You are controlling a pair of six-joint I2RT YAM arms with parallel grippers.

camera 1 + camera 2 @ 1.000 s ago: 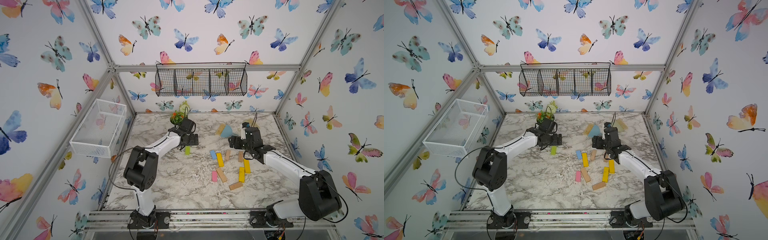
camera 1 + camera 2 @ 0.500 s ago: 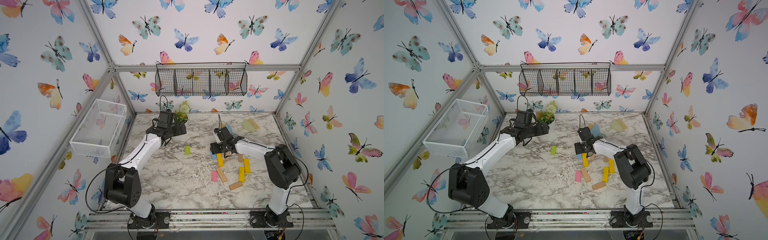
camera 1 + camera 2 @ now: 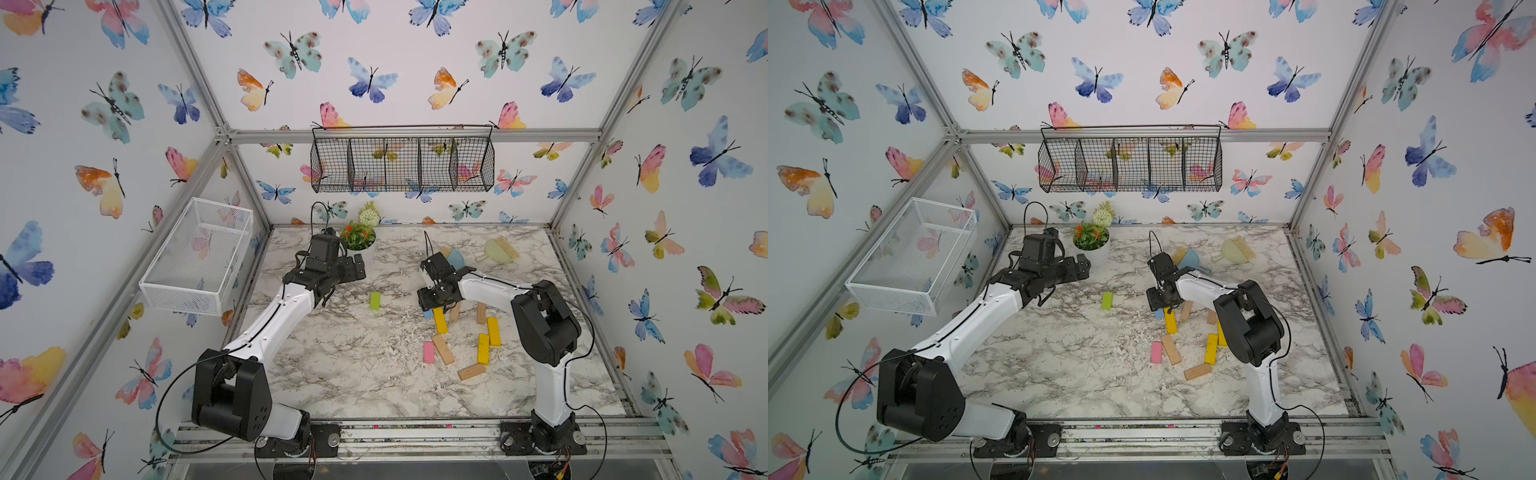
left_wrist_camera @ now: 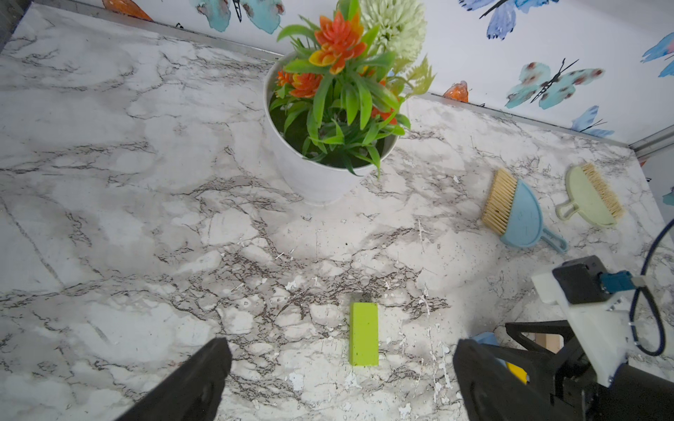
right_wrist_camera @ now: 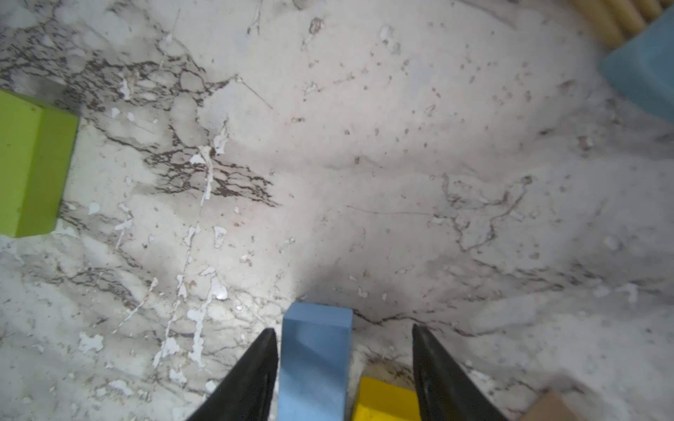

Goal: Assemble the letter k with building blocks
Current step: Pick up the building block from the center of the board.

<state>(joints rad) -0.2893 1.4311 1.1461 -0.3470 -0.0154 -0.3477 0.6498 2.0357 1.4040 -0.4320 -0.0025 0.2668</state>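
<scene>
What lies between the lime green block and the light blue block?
Nothing; only bare marble table separates the lime-green block and the light-blue block, as the right wrist view shows.

The bench (image 3: pixel 332 374) is white marble veined grey and brown. The walls (image 3: pixel 399 112) are white with blue, teal, pink and orange butterflies (image 3: pixel 372 81). Mid-frame lies a lime block (image 3: pixel 375 301); right of it a blue block (image 3: pixel 427 315), a pink block (image 3: pixel 429 352), yellow blocks (image 3: pixel 493 331) and tan blocks (image 3: pixel 443 350). The blue brush (image 4: pixel 521 215) and green brush (image 4: pixel 591 197) have tan bristles (image 4: pixel 498 200). The pot (image 4: pixel 310 171) is white, its plant (image 4: pixel 339 91) green and orange.
</scene>
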